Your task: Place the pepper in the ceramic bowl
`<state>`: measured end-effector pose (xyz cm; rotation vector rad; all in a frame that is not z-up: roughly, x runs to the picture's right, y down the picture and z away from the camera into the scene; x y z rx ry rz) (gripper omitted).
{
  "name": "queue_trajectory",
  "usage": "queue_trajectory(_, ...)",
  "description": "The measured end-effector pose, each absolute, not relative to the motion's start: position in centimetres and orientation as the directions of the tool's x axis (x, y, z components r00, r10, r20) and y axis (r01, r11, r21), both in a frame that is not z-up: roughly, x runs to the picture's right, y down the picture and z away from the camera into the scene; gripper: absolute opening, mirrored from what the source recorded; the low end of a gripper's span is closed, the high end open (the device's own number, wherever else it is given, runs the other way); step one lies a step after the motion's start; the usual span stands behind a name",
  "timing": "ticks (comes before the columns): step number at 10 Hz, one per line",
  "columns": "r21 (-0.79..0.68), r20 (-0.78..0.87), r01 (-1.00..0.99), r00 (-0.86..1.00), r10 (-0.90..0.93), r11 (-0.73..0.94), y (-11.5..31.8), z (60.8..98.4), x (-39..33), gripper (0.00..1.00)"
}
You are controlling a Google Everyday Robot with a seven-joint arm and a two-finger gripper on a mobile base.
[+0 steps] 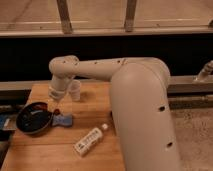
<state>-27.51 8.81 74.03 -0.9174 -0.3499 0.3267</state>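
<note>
The black ceramic bowl (pixel 33 118) sits at the left edge of the wooden table (pixel 95 112). My gripper (pixel 55 101) hangs at the end of the white arm, just above the bowl's right rim. It is shut on the pepper (pixel 56 110), a long dark red piece hanging below it, its left part over the bowl and its right end by the blue thing. The pepper is above the rim area, not inside the bowl.
A small translucent cup (pixel 75 91) stands just right of the gripper. A blue object (pixel 63 120) lies against the bowl's right side. A white bottle (pixel 90 140) lies on its side near the front. My bulky arm (pixel 135 105) covers the table's right part.
</note>
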Motion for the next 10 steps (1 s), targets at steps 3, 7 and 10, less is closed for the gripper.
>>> queue_trajectory(3, -0.823, 0.169, -0.111, 0.889, 0.427, 0.557, 8.4, 74.3, -28.2, 0.0)
queue_trajectory(7, -0.854, 0.179, -0.062, 0.898, 0.403, 0.517, 10.2, 75.1, -30.5, 0.0)
queue_trajectory(10, -0.87, 0.193, -0.015, 0.91, 0.367, 0.492, 12.0, 75.2, -32.7, 0.0)
